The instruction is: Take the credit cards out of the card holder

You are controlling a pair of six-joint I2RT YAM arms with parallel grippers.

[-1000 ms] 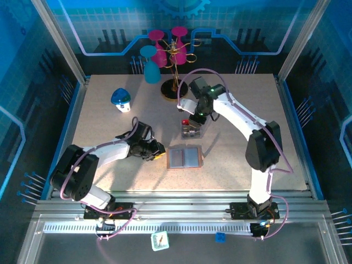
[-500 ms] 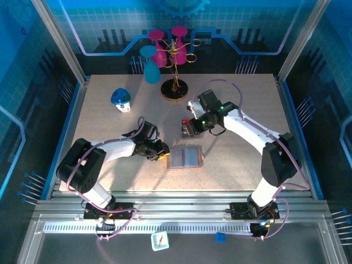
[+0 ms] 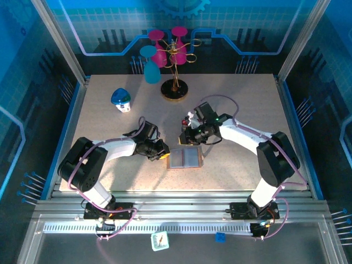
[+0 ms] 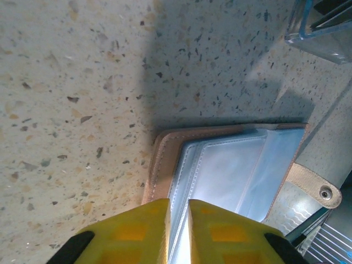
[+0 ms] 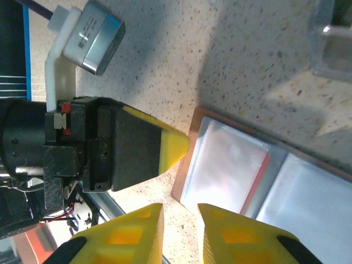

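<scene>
One open card holder, left end effector slightly parted, right end effector likewise

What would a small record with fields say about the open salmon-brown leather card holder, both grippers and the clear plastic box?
card holder: salmon-brown leather folding wallet, lying open and flat on the speckled table, pale glossy pockets facing up
pocket contents: cannot tell through the glare
left gripper: at the wallet's left edge, yellow fingers almost together, grip unclear
right gripper: beside a wallet corner, near the left gripper, jaws slightly apart, nothing between them
clear plastic box: on the table, apart from the wallet
</scene>
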